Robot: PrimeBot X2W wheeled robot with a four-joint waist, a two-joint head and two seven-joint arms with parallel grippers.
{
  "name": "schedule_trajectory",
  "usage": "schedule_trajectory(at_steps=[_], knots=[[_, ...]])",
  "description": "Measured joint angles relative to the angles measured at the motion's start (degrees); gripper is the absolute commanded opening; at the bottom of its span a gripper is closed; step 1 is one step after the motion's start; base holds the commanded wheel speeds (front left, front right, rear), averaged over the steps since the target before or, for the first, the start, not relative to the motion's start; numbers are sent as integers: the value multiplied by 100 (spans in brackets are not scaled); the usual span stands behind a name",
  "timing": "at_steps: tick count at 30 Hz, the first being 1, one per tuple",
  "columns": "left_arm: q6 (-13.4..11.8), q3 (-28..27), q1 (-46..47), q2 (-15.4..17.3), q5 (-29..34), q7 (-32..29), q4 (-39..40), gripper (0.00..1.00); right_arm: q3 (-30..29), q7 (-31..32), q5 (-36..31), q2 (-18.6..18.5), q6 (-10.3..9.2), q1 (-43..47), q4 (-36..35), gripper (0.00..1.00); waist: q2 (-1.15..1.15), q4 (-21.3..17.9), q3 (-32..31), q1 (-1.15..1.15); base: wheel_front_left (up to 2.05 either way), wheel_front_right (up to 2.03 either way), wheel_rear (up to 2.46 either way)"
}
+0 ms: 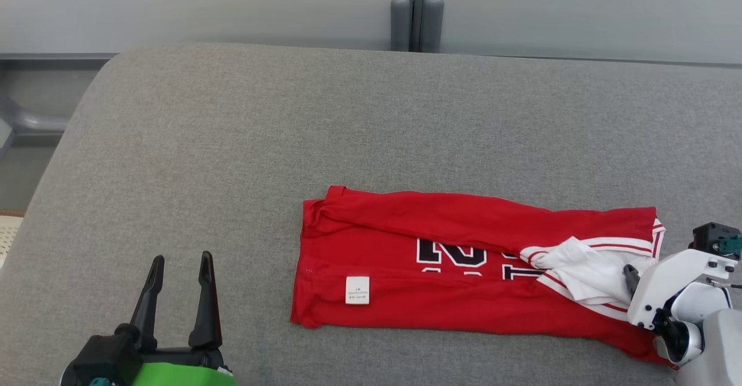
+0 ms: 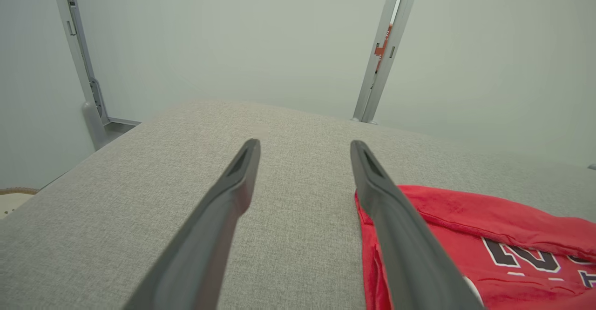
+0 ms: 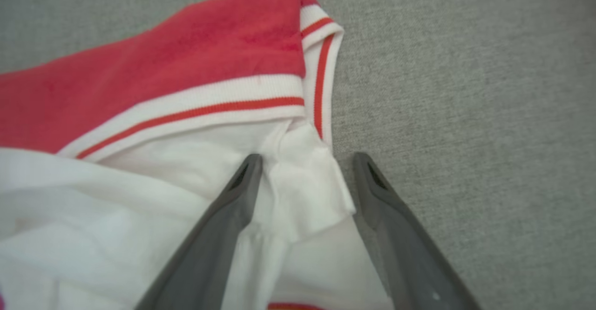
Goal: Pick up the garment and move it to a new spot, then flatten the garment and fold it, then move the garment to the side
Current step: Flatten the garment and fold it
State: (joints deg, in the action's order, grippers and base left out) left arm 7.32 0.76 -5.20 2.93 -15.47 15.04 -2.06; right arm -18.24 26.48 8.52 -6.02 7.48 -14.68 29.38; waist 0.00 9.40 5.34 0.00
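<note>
A grey cloth-covered surface (image 1: 232, 142) lies under the jersey and runs well past it on every side, most of all to its left and beyond its far edge. A pale wall (image 1: 174, 3) with a grey post (image 1: 416, 15) stands behind that far edge.

The jersey (image 1: 406, 299) is red and lies flat as a long band, folded lengthwise with its far edge turned over toward the near side. It sits toward the robot's right. Black-and-white lettering (image 1: 452, 252) shows partly under the fold at the middle of the jersey. White cloth (image 1: 591, 270) (the inside or a lining, hard to say which) spills out at the jersey's right end, bordered by white trim with red stripes (image 3: 195, 110).

The right arm (image 1: 666, 281) reaches in over the jersey's right end. The right claw (image 3: 305, 157) is spread wide there. One finger rests over the white cloth, the other stands over grey surface just beside the jersey's edge, and a loose white flap lies between them, not pinched.

The left claw (image 1: 181, 258) is also spread wide and holds nothing. It stands apart from the jersey, off its near left corner.

A small white label (image 1: 357, 289) sits near the jersey's left end.
</note>
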Motion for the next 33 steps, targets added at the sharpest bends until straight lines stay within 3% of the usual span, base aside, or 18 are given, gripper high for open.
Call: schedule_trajectory(at_steps=[6,7,8,9,17,26,29,33], knots=[[0,3,4,0,-3,0,-4,100,211,-37,8,-31,-27,-121,347,100,0,87,67,0,0,0,0],[1,16,5,-1,-3,0,-10,100,248,19,8,-59,-27,-139,420,44,0,92,62,0,0,0,0],[5,23,5,-1,-3,0,-18,100,294,49,8,-87,-27,-162,476,9,0,96,54,0,0,0,0],[5,26,5,-2,-3,0,-24,100,326,70,7,-102,-27,-177,506,0,0,99,47,0,0,0,0],[5,0,-10,-2,-14,0,-34,100,-180,-236,-548,-276,15,-114,336,0,0,40,-46,0,0,0,0],[7,67,-33,-5,-190,0,-52,100,-450,-18,-1436,-750,8,132,-1167,0,0,-264,-194,0,0,0,0],[7,104,-38,-7,-214,0,-76,100,-189,353,-1560,-800,7,362,-1876,0,0,-335,-288,0,0,0,0],[7,115,-47,-7,-240,0,-98,100,471,788,-1228,-740,7,627,-2514,0,0,-352,-368,0,0,0,0]])
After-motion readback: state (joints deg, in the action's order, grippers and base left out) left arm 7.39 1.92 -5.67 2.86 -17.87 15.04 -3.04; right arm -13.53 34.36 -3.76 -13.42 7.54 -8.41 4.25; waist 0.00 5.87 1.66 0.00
